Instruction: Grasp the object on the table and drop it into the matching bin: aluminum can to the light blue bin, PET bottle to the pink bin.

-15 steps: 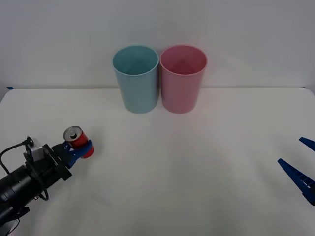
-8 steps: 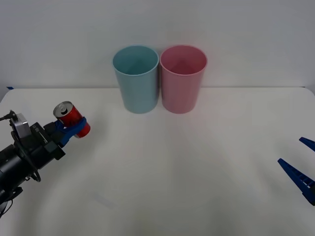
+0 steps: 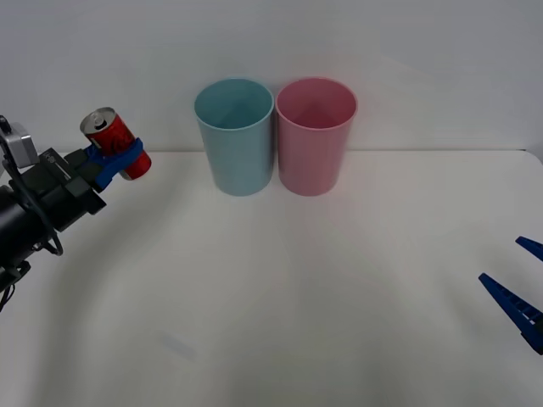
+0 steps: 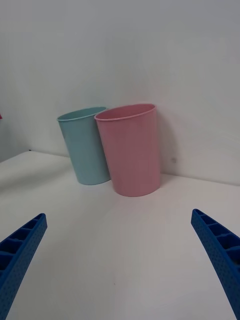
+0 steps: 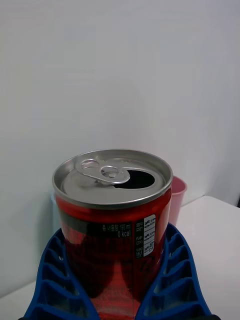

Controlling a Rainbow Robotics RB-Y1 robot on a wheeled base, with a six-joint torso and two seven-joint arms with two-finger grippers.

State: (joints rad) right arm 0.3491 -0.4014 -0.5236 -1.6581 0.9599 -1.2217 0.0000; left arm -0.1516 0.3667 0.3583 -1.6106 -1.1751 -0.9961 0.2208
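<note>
We see the aluminum can (image 3: 116, 144) held up off the table (image 3: 280, 297), well to the left of the light blue bin (image 3: 235, 136) and about level with the bin's upper half. It tilts, its silver top leaning away from the bin. In the left wrist view the can (image 5: 112, 220) shows an opened mouth beside the pull tab, and the blue ribbed fingers (image 5: 172, 270) press against both of its sides. So the left gripper (image 3: 114, 158) is pinching the can around its body, with the dark arm reaching back from it, farther still from the light blue bin.

Touching or just beside the light blue bin, on its right, stands the pink bin (image 3: 316, 136); both are upright at the table's far edge. The right wrist view shows the same pair, the pink bin (image 4: 131, 150) nearer than the light blue bin (image 4: 86, 145).

Well to the right of the light blue bin, past the pink one and nearer to us, the right gripper (image 3: 519, 288) is held well above the table, its fingers (image 4: 220, 255) spread wide apart and holding nothing.
</note>
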